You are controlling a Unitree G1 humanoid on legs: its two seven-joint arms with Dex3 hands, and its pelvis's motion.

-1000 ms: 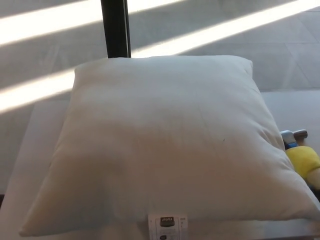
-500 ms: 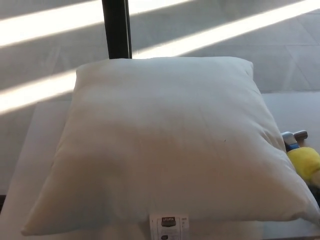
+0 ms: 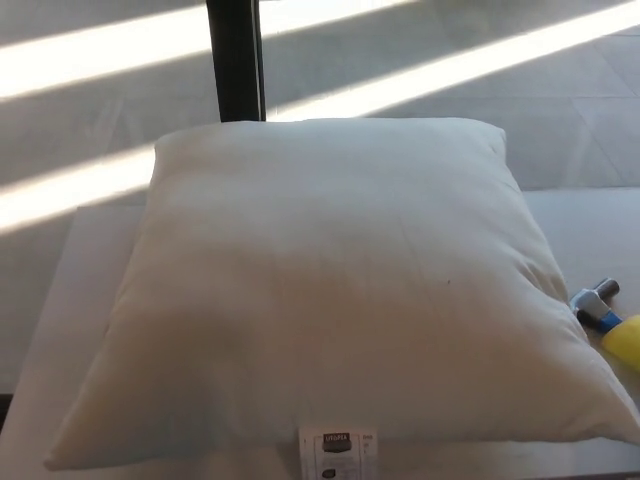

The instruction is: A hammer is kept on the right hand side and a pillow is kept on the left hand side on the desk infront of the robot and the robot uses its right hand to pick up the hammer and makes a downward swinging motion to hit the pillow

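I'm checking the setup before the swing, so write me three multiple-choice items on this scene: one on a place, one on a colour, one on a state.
1. Where does the hammer lie?
A. beside the pillow's right edge
B. on top of the pillow
C. on the floor

2. What colour is the pillow?
A. red
B. white
C. black

3. How does the pillow sit?
A. standing on edge
B. folded in half
C. flat on the desk

Answers: 1 A, its head peeks out at the right edge. 2 B, its cover is plain white. 3 C, its broad face points up. No robot hand shows.
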